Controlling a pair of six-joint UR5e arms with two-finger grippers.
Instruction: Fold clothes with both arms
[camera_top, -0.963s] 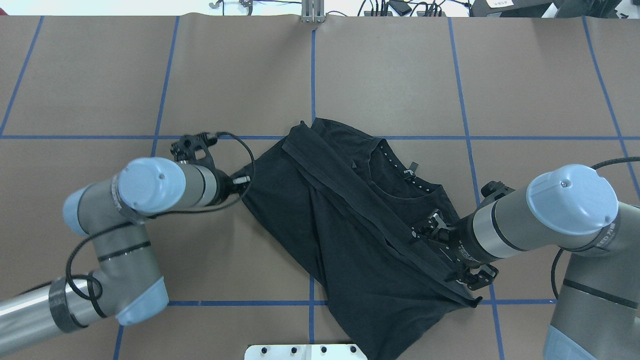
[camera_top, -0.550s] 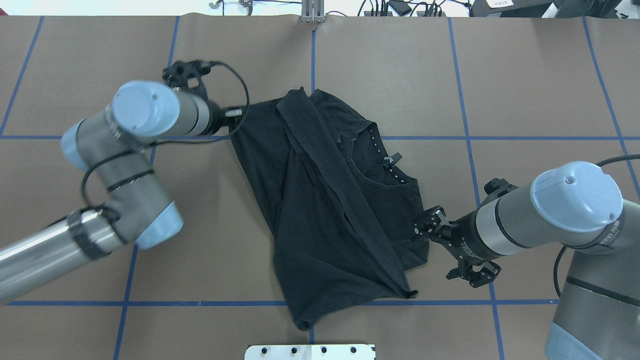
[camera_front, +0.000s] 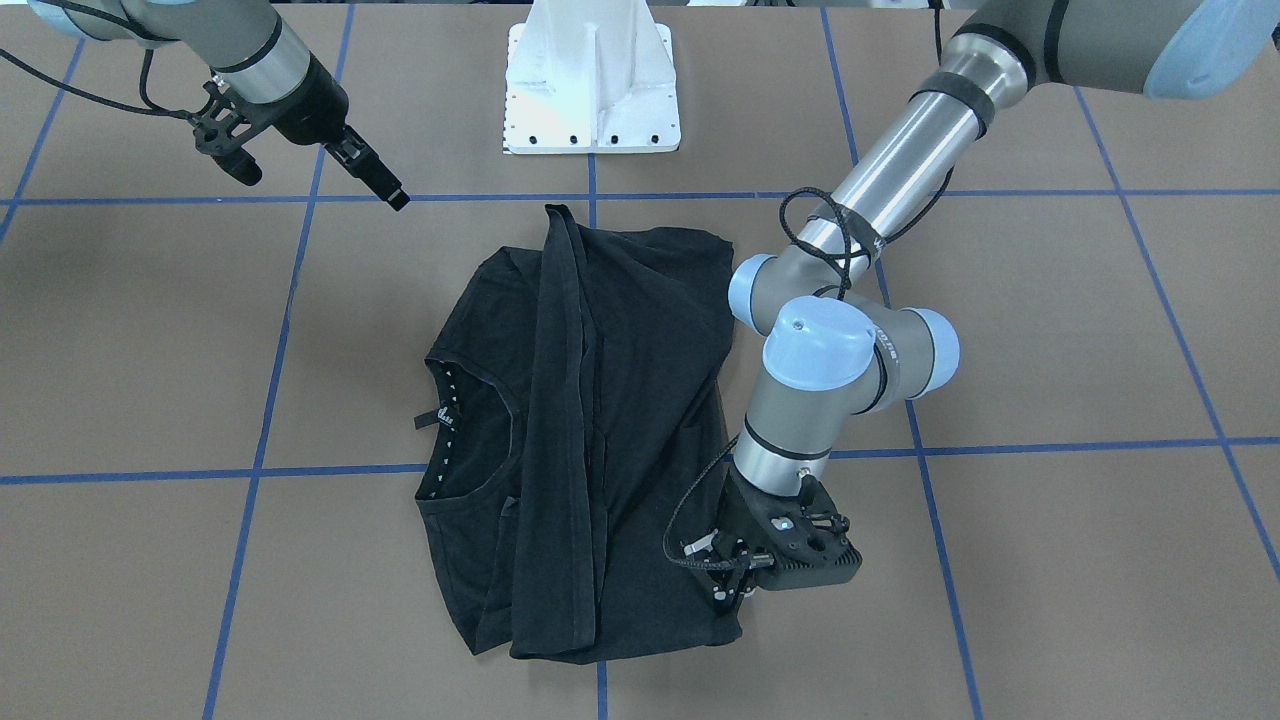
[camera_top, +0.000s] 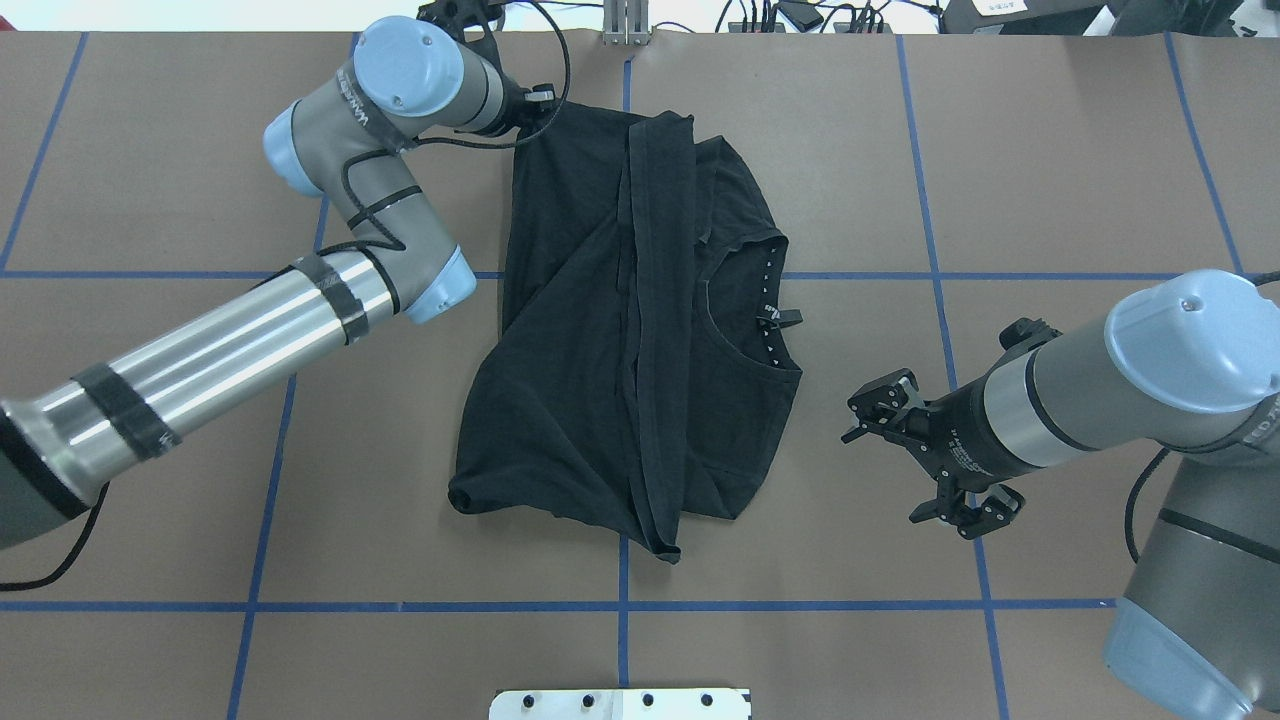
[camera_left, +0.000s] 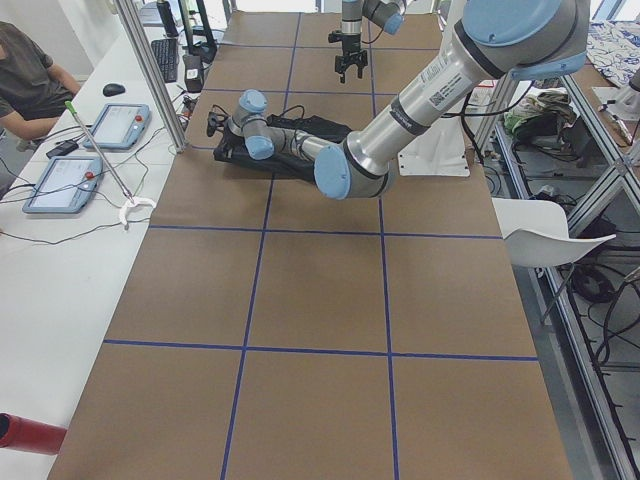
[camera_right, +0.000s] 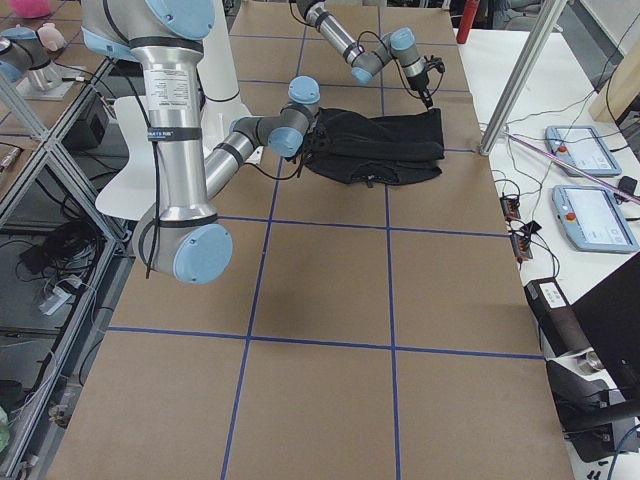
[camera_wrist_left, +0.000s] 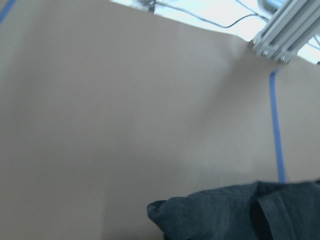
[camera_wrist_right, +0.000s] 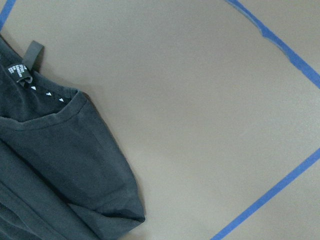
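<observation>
The black T-shirt (camera_top: 600, 330) lies partly folded mid-table, collar and label facing up, with a long fold ridge down its middle. My left gripper (camera_top: 533, 100) is shut on the shirt's far left corner near the table's far edge. In the front-facing view that gripper (camera_front: 728, 592) sits low on the shirt (camera_front: 580, 420). The left wrist view shows mostly bare table and a bunched bit of shirt (camera_wrist_left: 225, 215). My right gripper (camera_top: 890, 468) hangs open to the right of the shirt, holding nothing. Its wrist view looks down on a sleeve (camera_wrist_right: 60, 165).
The white base stand (camera_top: 620, 703) sits at the near edge. A metal post (camera_top: 625, 22) and cables line the far edge. Blue tape lines cross the brown table (camera_top: 1050, 150). A seated person (camera_left: 25, 70) and tablets are beyond the far side.
My left gripper has dragged the shirt's corner toward the far edge, and the shirt slid and turned with it. The right gripper has hardly moved; the shirt has slid out from under it.
</observation>
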